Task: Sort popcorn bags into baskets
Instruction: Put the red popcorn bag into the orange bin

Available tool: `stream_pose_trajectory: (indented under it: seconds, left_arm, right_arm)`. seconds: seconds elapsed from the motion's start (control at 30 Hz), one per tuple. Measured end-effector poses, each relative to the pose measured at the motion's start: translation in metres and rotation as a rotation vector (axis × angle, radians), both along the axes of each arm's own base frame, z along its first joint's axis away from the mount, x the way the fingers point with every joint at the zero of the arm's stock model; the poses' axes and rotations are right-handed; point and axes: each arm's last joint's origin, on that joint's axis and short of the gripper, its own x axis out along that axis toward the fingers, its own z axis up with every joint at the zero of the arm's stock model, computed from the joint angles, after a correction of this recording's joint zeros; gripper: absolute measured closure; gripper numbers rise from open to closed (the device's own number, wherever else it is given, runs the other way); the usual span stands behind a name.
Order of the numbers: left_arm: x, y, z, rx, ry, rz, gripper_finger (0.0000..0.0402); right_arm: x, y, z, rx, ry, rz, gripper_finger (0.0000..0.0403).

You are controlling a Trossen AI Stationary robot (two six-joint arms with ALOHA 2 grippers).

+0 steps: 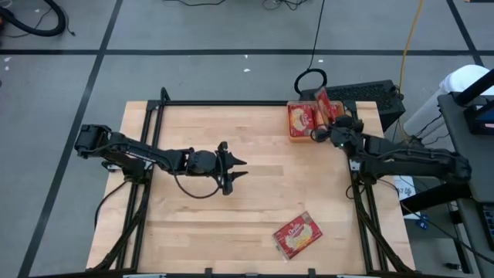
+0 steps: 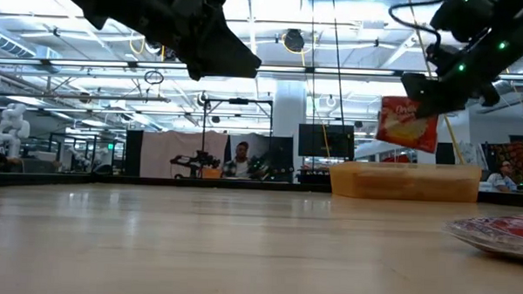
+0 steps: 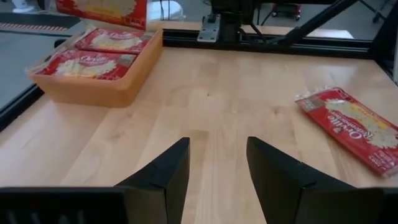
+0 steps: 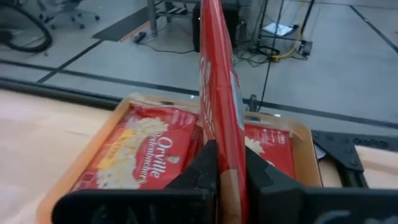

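Sorting looks nearly done: two flat red popcorn packets [image 4: 146, 152] lie in the shallow orange tray [image 3: 127, 84], the right end effector [image 4: 227, 165] grips a third upright above it, one packet [image 1: 297, 235] remains on the wooden counter [image 1: 255, 177], and the left end effector [image 1: 235, 167] hovers parted, empty.

High cam looks straight down on whole tabletop [image 1: 231, 193]. Low cam sits at tabletop lvl, facing room. Wrist cams look fwd, close. All four share the orange basket [image 1: 297, 137].
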Motion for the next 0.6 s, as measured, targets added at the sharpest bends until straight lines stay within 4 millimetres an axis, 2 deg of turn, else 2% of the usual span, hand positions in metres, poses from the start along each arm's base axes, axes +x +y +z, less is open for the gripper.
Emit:
stream_pose_trajectory:
  seconds: [0.23, 0.43, 0.6]
  left_arm:
    - [0.000, -0.004, 0.000, 0.000, 0.000, -0.013, 0.0241]
    - [-0.001, -0.009, 0.000, 0.000, 0.000, -0.029, 0.0240]
    - [-0.001, -0.009, 0.000, 0.001, 0.001, -0.030, 0.0241]
  right_arm:
    - [-0.004, -0.009, -0.024, 0.010, -0.087, -0.069, 0.0392]
    - [-0.008, -0.013, -0.031, 0.007, -0.112, -0.109, 0.0392]
    - [-0.010, -0.016, -0.040, 0.072, -0.114, -0.078, 0.0390]
